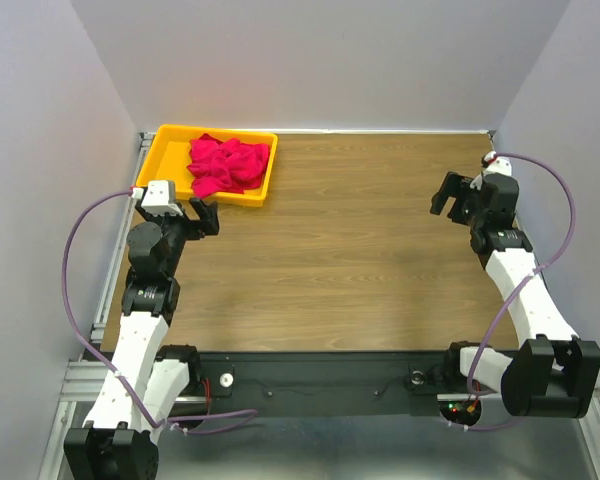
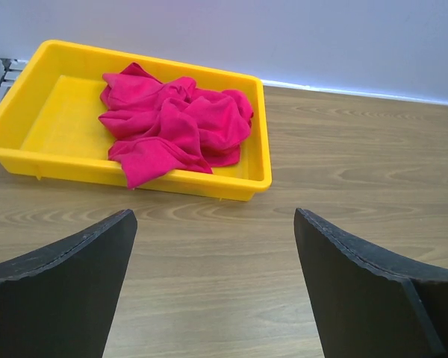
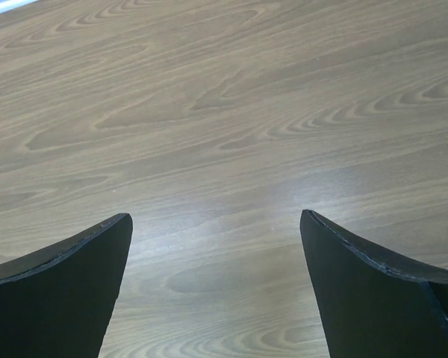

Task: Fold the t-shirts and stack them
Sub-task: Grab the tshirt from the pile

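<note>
Item: t-shirts [image 1: 228, 165], bright crimson-pink cloth, bundled into one wrinkled heap with folds and lobes overlapping; how many garments make up the heap cannot be told, and no neck label is visible. Location: inside the yellow tray [image 1: 161, 156], filling its right-hand part, with bare yellow floor showing on the left; in the left wrist view one lobe of cloth reaches forward to the tray's near rim. Container: shallow rectangular plastic tray, set slightly askew in the far left corner of the table [image 1: 360, 250], close to the back wall. Surface: wood-grain top, pale grey walls [image 1: 320, 60] on three sides. Left gripper [image 1: 204, 214]: near the tray's near edge, apart from it, pointed toward the heap; jaws spread wide, only bare wood between the dark fingers, nothing held. Right gripper [image 1: 453, 193]: at the far right side of the table, well apart from tray and cloth; jaws likewise spread wide, nothing held, its wrist view filled by wood grain alone. Fittings: purple cables [image 1: 70, 260], one looping beside each arm; both arm bases mounted at the near edge, left and right
</note>
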You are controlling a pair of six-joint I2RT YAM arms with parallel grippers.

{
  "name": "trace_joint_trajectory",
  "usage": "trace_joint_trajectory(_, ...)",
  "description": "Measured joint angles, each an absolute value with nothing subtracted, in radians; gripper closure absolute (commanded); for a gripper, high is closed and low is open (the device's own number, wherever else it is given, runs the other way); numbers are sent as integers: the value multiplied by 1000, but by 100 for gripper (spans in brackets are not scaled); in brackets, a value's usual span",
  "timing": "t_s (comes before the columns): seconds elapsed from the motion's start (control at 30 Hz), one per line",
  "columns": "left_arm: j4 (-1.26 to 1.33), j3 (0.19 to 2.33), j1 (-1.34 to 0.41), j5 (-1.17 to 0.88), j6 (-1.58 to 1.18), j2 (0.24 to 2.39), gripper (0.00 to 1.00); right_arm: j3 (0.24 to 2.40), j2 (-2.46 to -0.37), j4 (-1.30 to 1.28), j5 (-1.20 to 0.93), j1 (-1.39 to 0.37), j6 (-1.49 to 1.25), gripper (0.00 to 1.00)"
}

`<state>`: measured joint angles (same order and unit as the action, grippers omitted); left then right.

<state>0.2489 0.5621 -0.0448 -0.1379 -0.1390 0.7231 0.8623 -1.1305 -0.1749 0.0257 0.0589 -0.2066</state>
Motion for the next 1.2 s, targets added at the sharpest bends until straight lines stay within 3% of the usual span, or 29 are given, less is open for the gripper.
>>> trace_joint_trajectory(0.17,261,562,-45,-171,-139,725,1,874,-1130,-179,-30,59,-194,0)
trace_joint_trajectory(0.4,224,583,-45,-176,-159,776,1,926,-1130,-213,-456,64,47,0)
trace_joint_trajectory(0.63,122,739,-44,-131,-202,891,2,891,-1145,-245,-663,64,176,0)
trace_joint_trajectory(1.2,-126,1354,-44,-76,-302,1675,15,785,-1139,-262,-869,110,274,0)
